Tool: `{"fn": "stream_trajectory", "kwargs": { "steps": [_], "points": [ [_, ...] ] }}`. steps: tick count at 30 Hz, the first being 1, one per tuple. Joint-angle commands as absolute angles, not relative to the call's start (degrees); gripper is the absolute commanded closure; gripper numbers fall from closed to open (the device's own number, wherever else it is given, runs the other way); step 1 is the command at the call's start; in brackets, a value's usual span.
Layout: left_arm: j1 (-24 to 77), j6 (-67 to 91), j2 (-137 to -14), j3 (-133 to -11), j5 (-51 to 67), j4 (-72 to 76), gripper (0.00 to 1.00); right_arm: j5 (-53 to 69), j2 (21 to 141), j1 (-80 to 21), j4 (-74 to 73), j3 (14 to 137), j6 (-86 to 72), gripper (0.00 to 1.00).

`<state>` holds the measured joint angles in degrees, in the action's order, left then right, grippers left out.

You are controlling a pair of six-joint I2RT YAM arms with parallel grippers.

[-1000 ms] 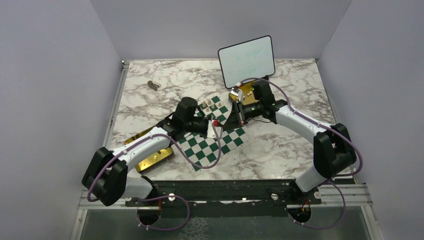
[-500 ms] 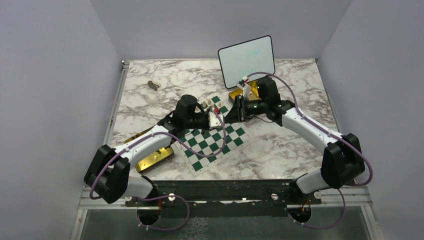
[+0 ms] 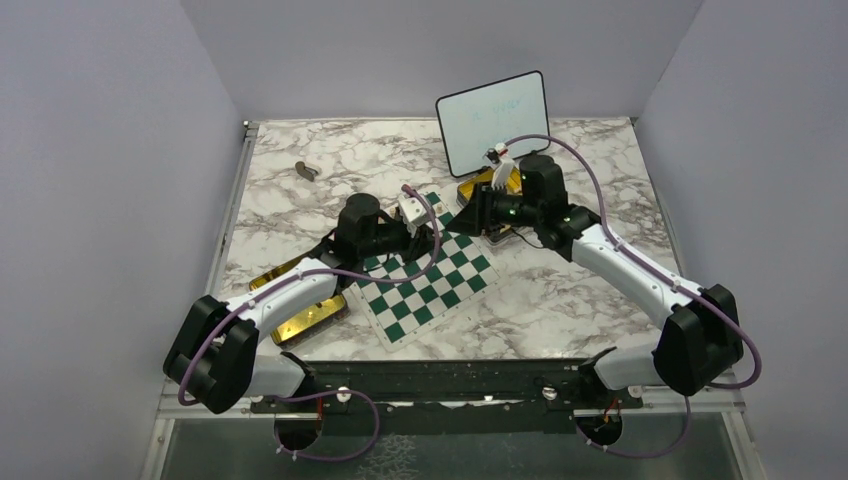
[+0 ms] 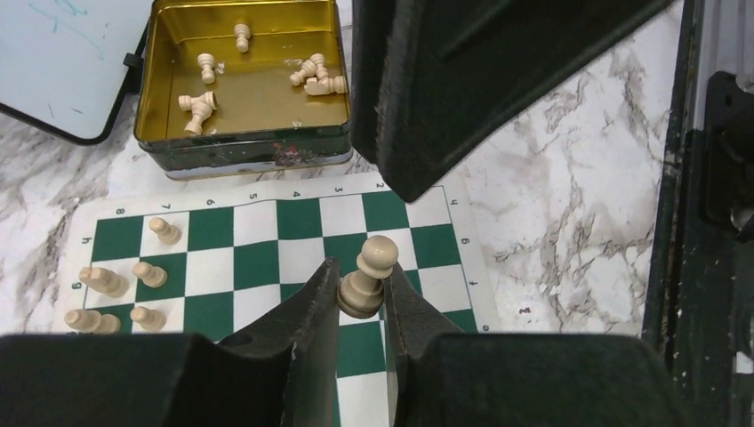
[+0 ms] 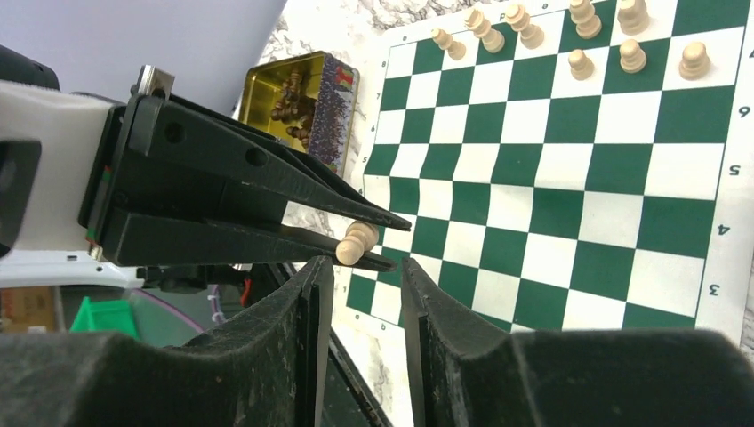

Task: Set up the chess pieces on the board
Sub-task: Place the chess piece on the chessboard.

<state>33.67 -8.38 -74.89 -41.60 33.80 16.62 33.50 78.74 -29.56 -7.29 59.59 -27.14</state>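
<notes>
Whiteboard [image 3: 493, 122] upright at back of marble table [image 3: 600, 300], gold tin [image 4: 240, 153] just in front; 2nd tin [image 3: 312, 318] near-L.

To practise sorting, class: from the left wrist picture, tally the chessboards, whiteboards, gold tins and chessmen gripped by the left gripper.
chessboard: 1
whiteboard: 1
gold tin: 1
chessman in the left gripper: 1
Total: 4
</notes>
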Motion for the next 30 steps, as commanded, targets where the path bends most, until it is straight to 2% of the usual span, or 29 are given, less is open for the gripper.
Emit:
{"fn": "stream_trajectory", "kwargs": {
  "steps": [1, 10, 26, 29, 30],
  "points": [
    [33.24, 1.44, -73.42, -41.03, 31.56, 20.25, 0.85, 29.18, 78.97, -31.66, -4.71, 60.32, -24.43, 0.61],
    [33.09, 3.06, -72.93, -40.62, 32.00, 20.21, 0.85, 26.23, 80.78, -34.41, -3.63, 61.15, -25.07, 0.61],
    [32.68, 6.84, -73.30, -40.22, 31.11, 20.35, 0.85, 24.33, 82.95, -37.08, -5.20, 61.94, -26.50, 0.82],
    [32.50, 8.66, -73.56, -40.28, 29.64, 20.50, 0.85, 23.27, 82.82, -37.09, -5.62, 61.79, -27.41, 0.81],
    [32.37, 9.59, -73.61, -40.19, 29.14, 20.85, 0.85, 23.12, 82.72, -37.10, -5.75, 61.72, -27.68, 0.77]
  ]
}}
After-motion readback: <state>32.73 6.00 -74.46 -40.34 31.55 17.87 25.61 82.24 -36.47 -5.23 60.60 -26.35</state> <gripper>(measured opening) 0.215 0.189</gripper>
